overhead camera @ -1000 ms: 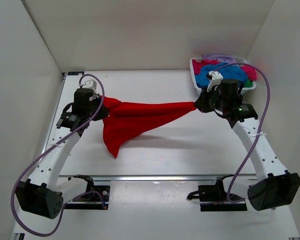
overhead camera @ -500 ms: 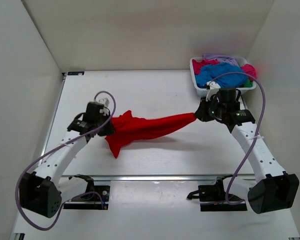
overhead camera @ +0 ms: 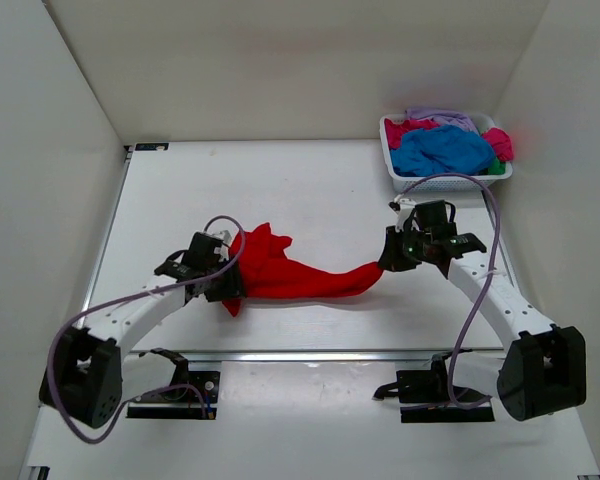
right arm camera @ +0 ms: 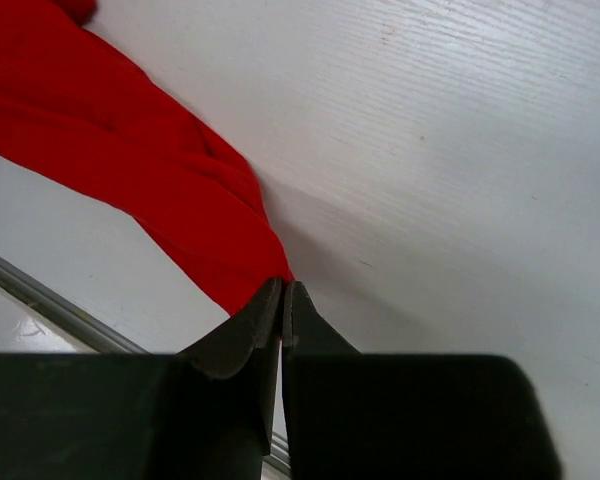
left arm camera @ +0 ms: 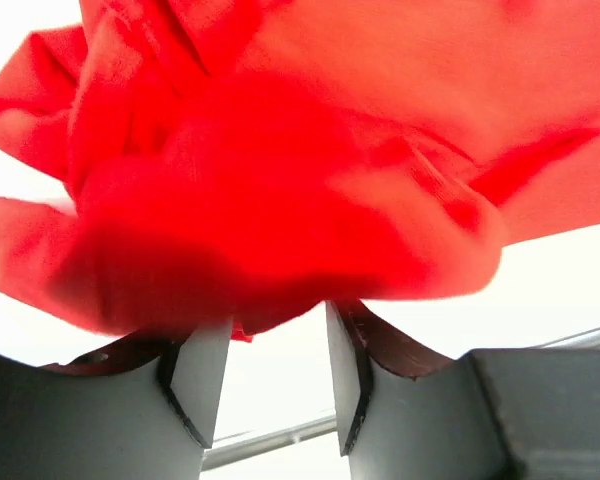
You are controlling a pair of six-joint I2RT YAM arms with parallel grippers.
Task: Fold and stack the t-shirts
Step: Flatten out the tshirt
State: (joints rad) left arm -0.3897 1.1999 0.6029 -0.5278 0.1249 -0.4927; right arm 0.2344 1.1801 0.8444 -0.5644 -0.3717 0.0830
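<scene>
My left end effector (left arm camera: 275, 325) is open at the bunched 9 o'clock end of the red t-shirt (overhead camera: 295, 275). My right end effector (right arm camera: 282, 287) is pressed together on its 3 o'clock tip. The shirt sags onto the desk (overhead camera: 280, 190).

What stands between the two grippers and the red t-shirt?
Nothing visible. The right gripper is shut on one end of the red t-shirt; the left gripper has the other end bunched over its fingertips. The basket sits apart, at the far right.

No text, label, brand, number or sign can be read on the red shirt (overhead camera: 300, 277), the basket (overhead camera: 442, 184), the table (overhead camera: 310, 190) or elsewhere.
</scene>
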